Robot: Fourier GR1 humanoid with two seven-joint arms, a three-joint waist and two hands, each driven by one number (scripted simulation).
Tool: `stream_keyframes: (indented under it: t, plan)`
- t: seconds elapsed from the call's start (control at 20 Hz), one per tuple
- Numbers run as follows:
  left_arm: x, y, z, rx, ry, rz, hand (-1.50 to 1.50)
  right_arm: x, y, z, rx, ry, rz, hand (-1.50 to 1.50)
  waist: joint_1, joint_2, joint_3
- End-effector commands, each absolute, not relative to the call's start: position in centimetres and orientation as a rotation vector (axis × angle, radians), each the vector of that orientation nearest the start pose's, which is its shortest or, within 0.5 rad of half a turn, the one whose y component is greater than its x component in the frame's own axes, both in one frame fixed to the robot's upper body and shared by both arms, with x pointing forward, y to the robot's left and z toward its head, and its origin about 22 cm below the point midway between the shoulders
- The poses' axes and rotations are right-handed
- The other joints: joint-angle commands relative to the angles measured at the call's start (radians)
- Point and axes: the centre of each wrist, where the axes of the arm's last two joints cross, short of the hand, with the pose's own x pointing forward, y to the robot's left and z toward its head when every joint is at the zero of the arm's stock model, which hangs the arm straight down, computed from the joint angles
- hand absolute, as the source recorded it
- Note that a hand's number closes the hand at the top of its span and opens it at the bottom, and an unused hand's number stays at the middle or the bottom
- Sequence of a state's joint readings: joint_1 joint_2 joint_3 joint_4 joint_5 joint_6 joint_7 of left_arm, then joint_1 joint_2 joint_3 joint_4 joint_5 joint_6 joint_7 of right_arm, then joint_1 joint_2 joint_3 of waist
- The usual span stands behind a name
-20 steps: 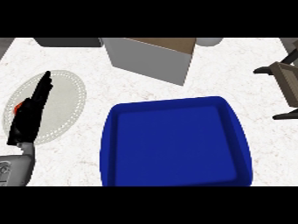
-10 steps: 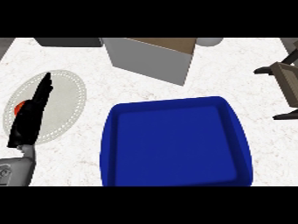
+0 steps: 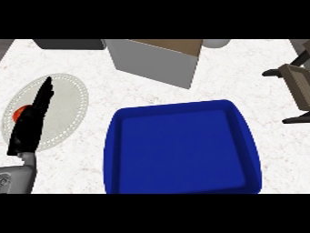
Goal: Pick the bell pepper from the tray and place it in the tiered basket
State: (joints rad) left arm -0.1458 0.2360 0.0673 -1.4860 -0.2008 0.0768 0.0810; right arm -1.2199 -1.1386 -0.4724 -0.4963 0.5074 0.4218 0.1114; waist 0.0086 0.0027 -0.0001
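Observation:
My left hand [image 3: 31, 119] stretches up over a white plate [image 3: 68, 101] at the left, fingers straight, pointing away from me. A small red-orange thing [image 3: 18, 112], probably the bell pepper, peeks out at the hand's left edge on the plate; most of it is hidden. The blue tray [image 3: 181, 148] lies in the middle foreground with nothing showing inside it. The dark wooden tiered basket [image 3: 306, 81] stands at the right edge, partly cut off. My right hand is not visible.
A grey-and-tan box [image 3: 158, 58] stands behind the tray. A dark object [image 3: 67, 43] and a pale round object [image 3: 216, 43] sit at the counter's far edge. The marble counter [image 3: 251, 86] extends between tray and basket.
My left hand is in nearly the same place over the plate, covering slightly less of the red thing. The tray, box and basket are unchanged.

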Motion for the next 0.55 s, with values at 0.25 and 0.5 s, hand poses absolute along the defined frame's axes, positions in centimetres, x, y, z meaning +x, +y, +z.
stream_keyframes:
  t: [0.25, 0.5]
  plan:
    - [27.4, 29.5, 3.9, 0.440, -1.551, -0.244, 0.00, 20.6, -60.3, 39.4, -0.891, -1.420, 0.119, -1.50, -0.004, 0.002, 0.003]
    - [28.1, 30.3, 3.5, 0.434, -1.535, -0.227, 0.00, 16.8, -62.6, 38.2, -0.823, -1.509, 0.088, -1.50, -0.012, 0.005, 0.005]
